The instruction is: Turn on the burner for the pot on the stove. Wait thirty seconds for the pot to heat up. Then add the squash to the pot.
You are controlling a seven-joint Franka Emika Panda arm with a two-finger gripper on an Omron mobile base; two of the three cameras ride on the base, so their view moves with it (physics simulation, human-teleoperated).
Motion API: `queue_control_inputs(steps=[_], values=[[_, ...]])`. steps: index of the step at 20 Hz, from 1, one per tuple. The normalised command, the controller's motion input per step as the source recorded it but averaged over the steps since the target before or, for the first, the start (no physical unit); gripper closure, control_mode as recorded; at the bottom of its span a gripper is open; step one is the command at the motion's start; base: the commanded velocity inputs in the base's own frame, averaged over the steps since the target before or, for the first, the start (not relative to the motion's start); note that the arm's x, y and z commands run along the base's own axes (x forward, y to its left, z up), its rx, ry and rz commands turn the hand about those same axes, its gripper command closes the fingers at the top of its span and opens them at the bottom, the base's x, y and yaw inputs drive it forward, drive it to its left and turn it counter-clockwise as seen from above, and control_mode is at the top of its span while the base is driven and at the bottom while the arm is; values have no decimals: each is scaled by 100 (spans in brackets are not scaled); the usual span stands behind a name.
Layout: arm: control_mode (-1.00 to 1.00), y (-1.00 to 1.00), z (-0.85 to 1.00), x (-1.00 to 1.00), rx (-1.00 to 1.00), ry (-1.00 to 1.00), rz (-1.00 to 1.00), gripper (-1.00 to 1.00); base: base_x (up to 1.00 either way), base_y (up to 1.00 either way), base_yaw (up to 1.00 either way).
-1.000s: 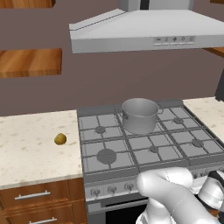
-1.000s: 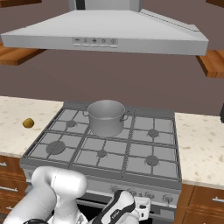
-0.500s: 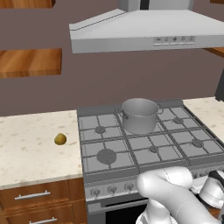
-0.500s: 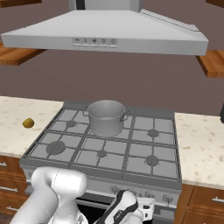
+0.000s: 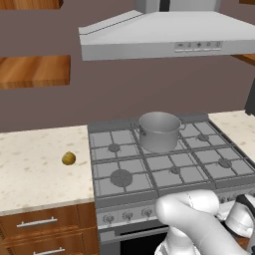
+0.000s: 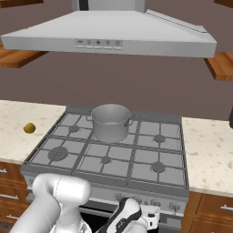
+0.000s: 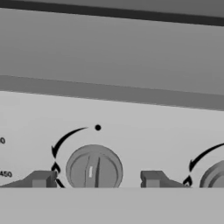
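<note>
1. The wide grey gas cooktop with six round burners and grid-like grates [image 5: 164, 169] [image 6: 113, 154] sits between pale speckled stone counter stretches [image 5: 35, 164] [image 6: 207, 145], under a broad grey metal range hood [image 5: 169, 37] [image 6: 109, 34].
2. The plain grey brushed-metal cylindrical pot with small side handles [image 5: 159, 130] [image 6: 110, 122] stands upright on the back row of grates, over the middle burner.
3. The small rounded yellow-olive squash [image 5: 68, 158] [image 6: 29, 128] lies on the counter left of the cooktop, just off its edge and well apart from the pot.
4. The two-finger gripper [image 7: 95, 179] is low in front of the cooktop, facing its front panel; in the right base view the white hand [image 6: 136, 217] is level with the row of knobs.
5. In the hand view the two dark fingertips [image 7: 39, 179] stand apart, one on each side of a round grey metal control knob [image 7: 94, 168], so the pincer is spread wide and grips nothing; whether the tips touch the knob cannot be told.
6. The knob's ridge stands near upright, with a curved black arrow and a black dot [image 7: 97, 127] printed above it.
7. A second round knob [image 7: 215, 177] shows at the right edge.
8. The pot and squash lie above and beyond the pincer, on the cooktop and counter.
</note>
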Motion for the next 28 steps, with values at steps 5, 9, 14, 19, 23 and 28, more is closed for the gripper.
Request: queue_control_inputs(steps=[5,9,14,19,23,28], values=[[-100,0,0,0,0,0,0,100,0,0,0],[-100,0,0,0,0,0,0,100,0,0,0],[-100,0,0,0,0,0,0,100,0,0,0],[-100,0,0,-17,-1,-12,10,100,0,0,0],[-100,0,0,-24,-9,-9,30,100,0,0,0],[-100,0,-11,-27,-18,-8,52,100,0,0,0]])
